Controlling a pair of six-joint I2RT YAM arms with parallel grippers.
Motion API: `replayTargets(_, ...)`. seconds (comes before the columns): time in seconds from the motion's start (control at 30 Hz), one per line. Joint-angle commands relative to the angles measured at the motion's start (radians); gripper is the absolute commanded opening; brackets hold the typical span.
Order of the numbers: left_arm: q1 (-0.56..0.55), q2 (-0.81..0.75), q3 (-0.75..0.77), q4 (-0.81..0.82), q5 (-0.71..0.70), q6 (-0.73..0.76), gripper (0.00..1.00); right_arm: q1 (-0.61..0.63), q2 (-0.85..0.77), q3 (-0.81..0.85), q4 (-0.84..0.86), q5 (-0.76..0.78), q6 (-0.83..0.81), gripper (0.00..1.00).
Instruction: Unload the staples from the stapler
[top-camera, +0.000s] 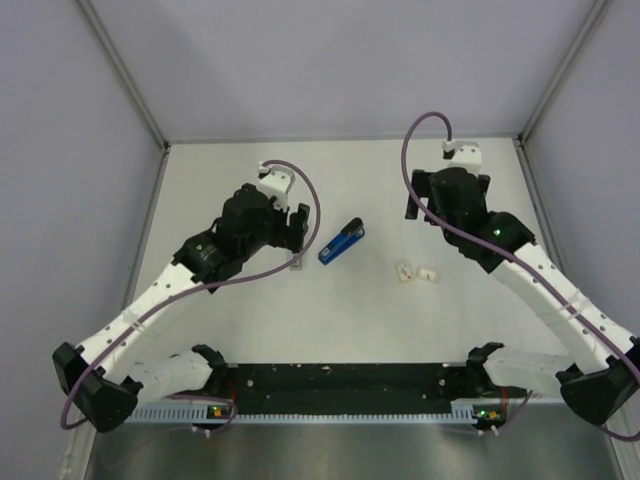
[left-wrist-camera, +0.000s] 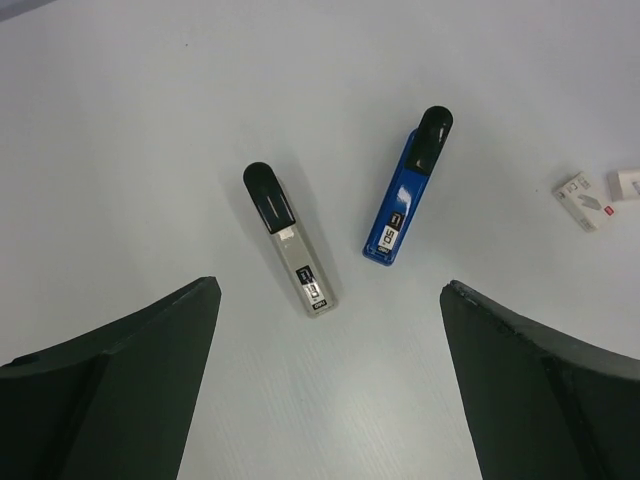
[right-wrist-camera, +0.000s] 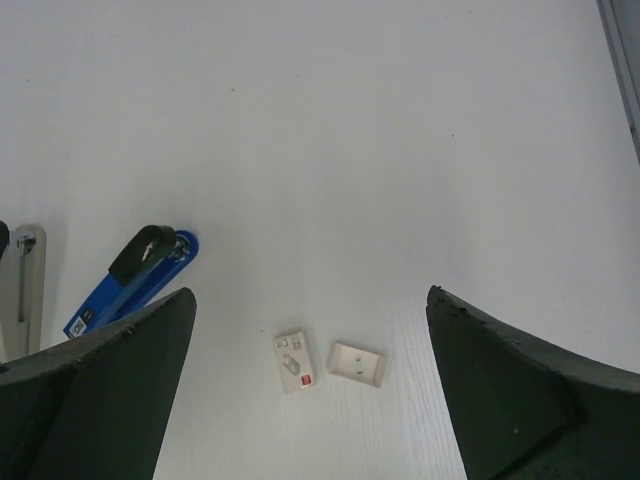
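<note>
L gripper (left-wrist-camera: 328, 287) open wide, empty | R gripper (right-wrist-camera: 310, 293) same | grey stapler (left-wrist-camera: 290, 240) by blue one, whole in L-wrist only

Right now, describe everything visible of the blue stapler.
The blue stapler is small and slim, its body glossy bright-blue plastic by the look, with a black rounded end and a black-and-white label near the other end. It looks closed and lies on the white table, alone: the grey stapler lies beside it, apart, and nothing holds it.

Slim blue stapler (left-wrist-camera: 404, 203), black-ended, closed, flat mid-table beside grey stapler (left-wrist-camera: 290, 240).
</note>
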Motion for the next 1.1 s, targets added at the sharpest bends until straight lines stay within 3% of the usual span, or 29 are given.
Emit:
replayTargets(0.0,0.001,0.044,0.005,0.029,-0.006,0.012,0.98,-0.006,0.029,0.086,-0.057,-0.028,-0.052,0.99)
replayTargets(0.33,0.002,0.184,-0.02,0.051,-0.255,-0.154,0.98,-0.006,-0.025,-0.073,-0.012,-0.26,-0.054,0.99)
replayTargets(0.6,0.007,0.455,0.048,0.104,-0.334,-0.241,0.83,-0.002,-0.031,-0.165,0.048,-0.439,-0.008,0.99)
replayTargets(0.7,0.01,0.537,0.094,0.09,-0.386,-0.289,0.76,0.003,-0.041,-0.19,0.058,-0.455,-0.008,0.99)
replayTargets(1.07,0.035,0.689,0.18,0.118,-0.382,-0.316,0.7,0.005,-0.058,-0.224,0.074,-0.498,-0.018,0.99)
